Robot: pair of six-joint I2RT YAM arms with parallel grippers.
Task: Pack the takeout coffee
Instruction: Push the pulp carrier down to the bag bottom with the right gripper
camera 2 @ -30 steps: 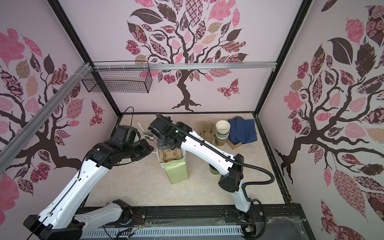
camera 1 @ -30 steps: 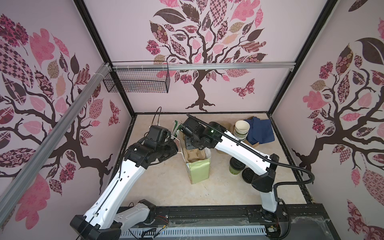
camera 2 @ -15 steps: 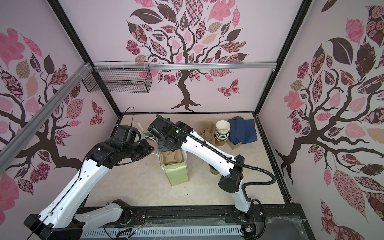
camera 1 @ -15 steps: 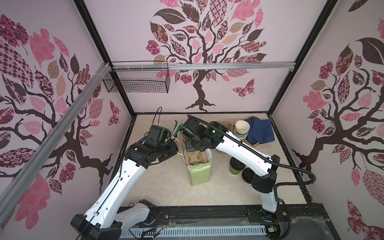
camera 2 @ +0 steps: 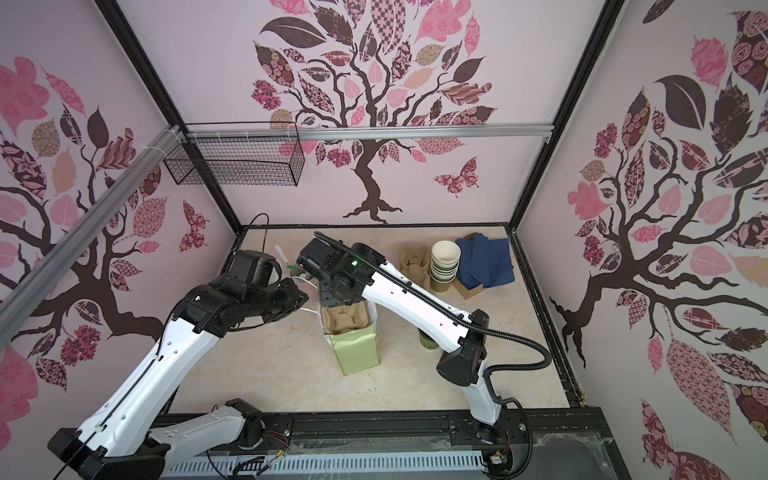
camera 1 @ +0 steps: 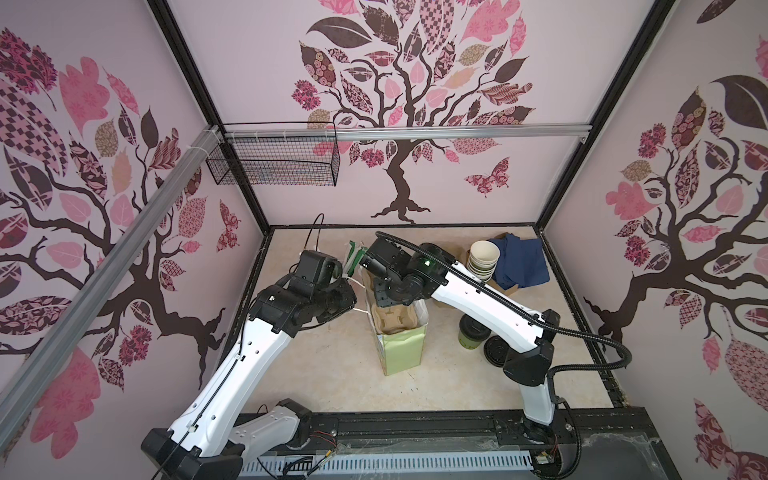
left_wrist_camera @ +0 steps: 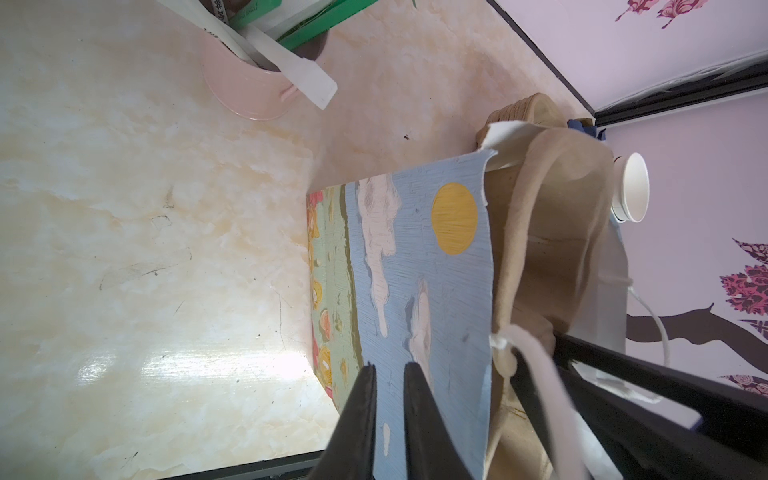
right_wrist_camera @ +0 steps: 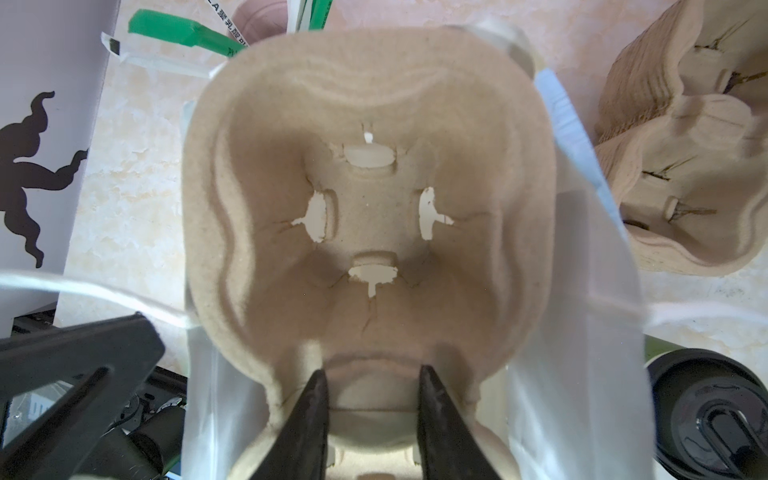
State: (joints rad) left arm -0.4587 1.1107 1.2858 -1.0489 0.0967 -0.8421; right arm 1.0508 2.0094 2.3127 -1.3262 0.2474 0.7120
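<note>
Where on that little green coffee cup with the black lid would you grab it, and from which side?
Probably the green paper wall of the takeout coffee, just under its black lid, coming in level from the side facing the paper bag. The cup stands upright and round, so it can be pinched across, and a loose lid lies close on its other side.

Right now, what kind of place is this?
Probably a mock cafe takeout-packing station, staged for robot tests: stacked paper cups, a pulp cup carrier sitting in a paper bag, and a lidded coffee cup.
</note>
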